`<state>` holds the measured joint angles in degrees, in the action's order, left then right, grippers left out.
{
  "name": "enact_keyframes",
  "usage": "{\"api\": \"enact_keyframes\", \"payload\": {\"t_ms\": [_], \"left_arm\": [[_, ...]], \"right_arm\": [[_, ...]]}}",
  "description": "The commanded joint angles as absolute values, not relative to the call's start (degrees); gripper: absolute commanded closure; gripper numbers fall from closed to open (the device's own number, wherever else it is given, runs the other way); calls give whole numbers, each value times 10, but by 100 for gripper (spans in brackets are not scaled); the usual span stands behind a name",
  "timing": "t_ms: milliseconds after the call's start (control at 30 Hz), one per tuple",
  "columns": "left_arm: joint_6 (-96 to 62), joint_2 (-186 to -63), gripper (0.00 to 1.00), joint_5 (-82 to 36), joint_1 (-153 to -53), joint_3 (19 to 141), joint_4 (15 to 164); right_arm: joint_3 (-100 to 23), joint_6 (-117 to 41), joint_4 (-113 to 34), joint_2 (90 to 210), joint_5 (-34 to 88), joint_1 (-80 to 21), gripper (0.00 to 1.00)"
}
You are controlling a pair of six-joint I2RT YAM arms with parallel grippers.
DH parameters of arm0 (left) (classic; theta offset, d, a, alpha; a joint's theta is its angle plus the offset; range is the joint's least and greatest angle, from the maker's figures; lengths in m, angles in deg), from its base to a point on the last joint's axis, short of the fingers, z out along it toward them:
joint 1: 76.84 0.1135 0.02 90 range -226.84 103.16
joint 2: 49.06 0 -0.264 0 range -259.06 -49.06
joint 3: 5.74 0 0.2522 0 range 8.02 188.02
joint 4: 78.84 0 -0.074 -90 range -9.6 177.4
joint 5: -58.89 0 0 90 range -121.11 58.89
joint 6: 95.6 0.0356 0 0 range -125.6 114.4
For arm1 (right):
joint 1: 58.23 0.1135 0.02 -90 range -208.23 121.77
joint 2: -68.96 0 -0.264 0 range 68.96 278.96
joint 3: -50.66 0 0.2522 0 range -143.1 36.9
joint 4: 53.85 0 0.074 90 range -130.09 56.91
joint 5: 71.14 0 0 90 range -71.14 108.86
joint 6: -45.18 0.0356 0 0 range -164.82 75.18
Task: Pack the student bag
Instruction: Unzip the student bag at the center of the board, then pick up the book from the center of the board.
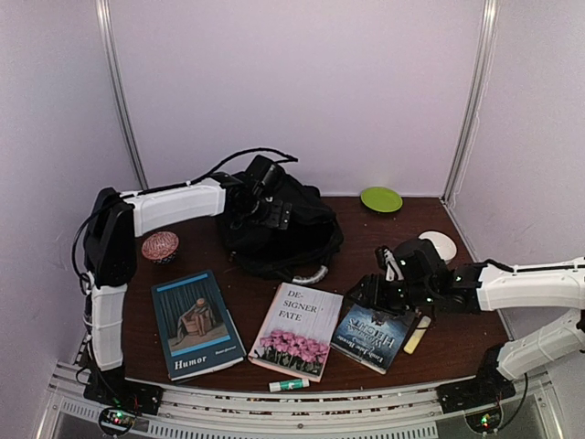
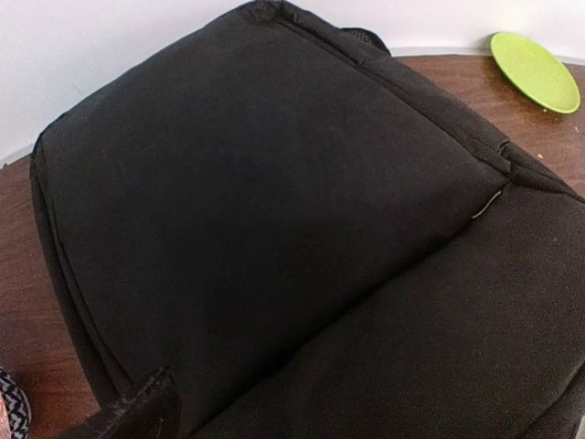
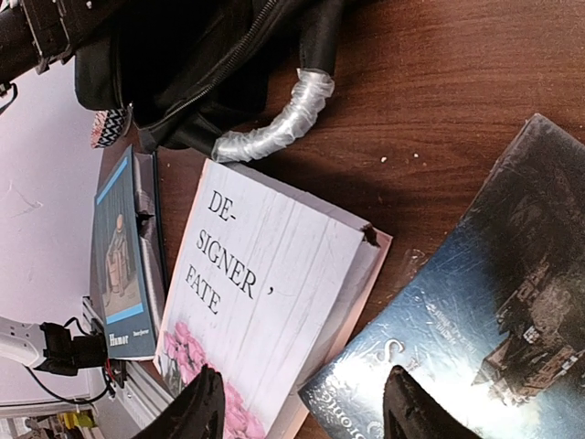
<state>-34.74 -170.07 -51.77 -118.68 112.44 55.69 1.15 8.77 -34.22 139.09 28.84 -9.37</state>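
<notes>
Backpack (image 1: 279,229) lies far-centre on your desk (image 1: 462,343). Your left claw (image 1: 262,203) is over it, spread cannot be told. Your right claw (image 3: 302,407) stands wide above white book (image 3: 265,293) and dark book (image 3: 475,320)

Bare table (image 1: 361,224) lies open at 2 o'clock, between the student bag (image 1: 292,229) and the green plate (image 1: 381,198). The front is crowded. The Humor book (image 1: 195,325) lies at 7 o'clock, with a narrow strip of wood before the Designer Fate book (image 1: 297,331) at 6, which touches the dark book (image 1: 373,337) at 5. The left arm (image 1: 174,206) spans the 10 o'clock side above a patterned bowl (image 1: 160,247). A white disc (image 1: 440,244) sits at 3 o'clock.
</notes>
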Motion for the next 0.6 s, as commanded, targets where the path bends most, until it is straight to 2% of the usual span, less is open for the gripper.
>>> {"api": "enact_keyframes", "payload": {"t_ms": [0, 100, 367, 567], "left_arm": [[-358, -1603, 2, -472, -1180, 1091, 597], [-381, -1518, 2, -467, -1184, 1018, 598], [-435, -1288, 2, -483, -1230, 731, 646], [-456, -1232, 4, -490, -1265, 615, 679]], "right_arm": [[1, 123, -384, 1407, 277, -81, 42], [3, 150, -405, 1432, 278, -72, 42], [5, 211, -479, 1503, 297, -53, 47], [22, 263, -544, 1546, 313, -41, 56]]}}
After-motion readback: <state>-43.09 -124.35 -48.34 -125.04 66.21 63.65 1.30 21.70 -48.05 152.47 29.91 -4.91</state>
